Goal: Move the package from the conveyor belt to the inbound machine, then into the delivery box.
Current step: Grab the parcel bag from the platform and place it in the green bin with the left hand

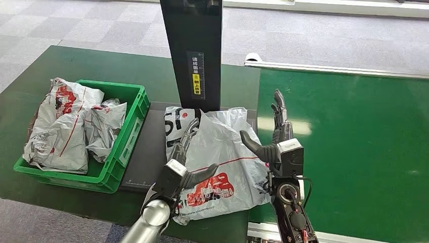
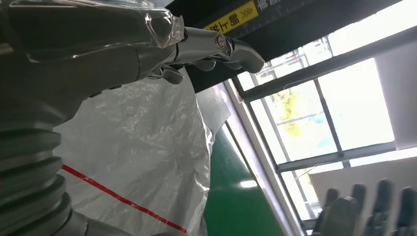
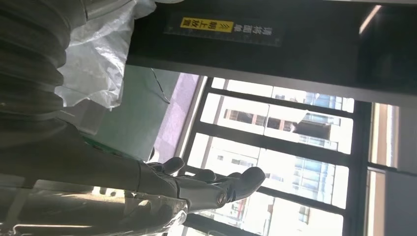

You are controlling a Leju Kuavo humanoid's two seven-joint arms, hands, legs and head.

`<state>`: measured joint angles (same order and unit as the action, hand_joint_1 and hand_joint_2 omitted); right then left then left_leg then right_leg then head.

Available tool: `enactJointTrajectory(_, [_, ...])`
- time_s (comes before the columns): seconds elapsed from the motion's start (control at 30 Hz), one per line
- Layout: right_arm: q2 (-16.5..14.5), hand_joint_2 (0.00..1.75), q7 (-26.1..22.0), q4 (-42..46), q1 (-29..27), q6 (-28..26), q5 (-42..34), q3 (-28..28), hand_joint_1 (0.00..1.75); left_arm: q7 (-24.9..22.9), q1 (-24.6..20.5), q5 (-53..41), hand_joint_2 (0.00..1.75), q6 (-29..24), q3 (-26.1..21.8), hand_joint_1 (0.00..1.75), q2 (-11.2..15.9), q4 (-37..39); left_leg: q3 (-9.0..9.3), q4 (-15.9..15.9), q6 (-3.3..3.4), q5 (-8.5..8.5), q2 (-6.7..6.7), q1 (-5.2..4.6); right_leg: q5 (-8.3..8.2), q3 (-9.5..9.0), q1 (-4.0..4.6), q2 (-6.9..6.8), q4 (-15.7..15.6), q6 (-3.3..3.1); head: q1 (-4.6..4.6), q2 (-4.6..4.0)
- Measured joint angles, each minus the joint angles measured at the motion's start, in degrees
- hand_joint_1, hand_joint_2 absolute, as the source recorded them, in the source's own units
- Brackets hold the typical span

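Package (image 1: 217,157) lies on the inbound machine's dark platform (image 1: 146,152) beside the green crate (image 1: 129,131), left hand (image 1: 184,162) and right hand (image 1: 275,139) flanking it, fingers apart (squeeze evenly before lifting).

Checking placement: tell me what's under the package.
The package lies on the dark machine platform; its right edge overhangs the green belt. Whatever is beneath its middle is covered.

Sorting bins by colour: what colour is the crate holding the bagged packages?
Green, clearest in the head view: the crate.
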<state>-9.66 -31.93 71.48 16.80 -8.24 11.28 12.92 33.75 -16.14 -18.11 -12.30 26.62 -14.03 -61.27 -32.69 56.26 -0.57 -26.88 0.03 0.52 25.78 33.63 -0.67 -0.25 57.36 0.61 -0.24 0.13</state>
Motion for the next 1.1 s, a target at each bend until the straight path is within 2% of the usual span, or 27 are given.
enactJointTrajectory(0.1, [0.02, 1.75, -0.15, 2.16, -0.9, -0.62, -0.19, -0.54, 0.0, -0.54, -0.64, -1.9, 1.75, -0.64, 0.52, 0.0, -0.14, 0.96, -0.01, 0.0, 0.0, 0.0, 0.0, 0.0, 0.0, 0.01, 0.0, 0.0, 0.0, 0.0, 0.01, 0.0])
enactJointTrajectory(0.23, [0.03, 1.75, -1.37, 19.88, -8.03, -3.89, -1.01, -5.04, 0.0, -7.7, -5.92, -20.19, 1.75, -7.83, 5.68, 0.0, -1.89, 8.6, -0.1, 0.0, 0.03, -0.03, 0.01, -0.06, 0.0, 0.05, -0.06, 0.01, 0.0, 0.01, 0.02, 0.0])
enactJointTrajectory(0.53, [0.02, 1.75, -2.3, 26.48, -10.77, -4.55, -1.09, -6.5, 0.0, -8.68, -7.98, -22.6, 1.75, -8.35, 7.78, 0.0, -3.14, 12.29, -0.05, 0.0, 0.04, -0.04, 0.03, -0.04, 0.0, 0.05, -0.04, 0.04, 0.0, 0.0, 0.0, 0.0])
enactJointTrajectory(0.83, [-0.32, 1.75, -2.89, 31.09, -12.36, -4.36, -0.88, -6.6, 0.0, -11.77, -10.34, -27.95, 1.75, -6.12, 9.09, 0.0, -4.83, 18.17, -0.07, 0.0, 0.05, -0.05, 0.04, -0.06, 0.0, 0.04, -0.05, 0.05, 0.0, 0.01, 0.01, 0.0])
enactJointTrajectory(1.1, [-0.98, 1.75, -1.68, 31.24, -11.82, -3.0, -0.06, -6.65, 0.0, -14.75, -11.81, -32.0, 1.75, 1.03, 9.55, 0.0, -5.55, 23.74, -0.07, 0.0, 0.05, -0.04, 0.03, -0.04, 0.0, 0.03, -0.04, 0.05, 0.0, 0.01, 0.0, 0.0])
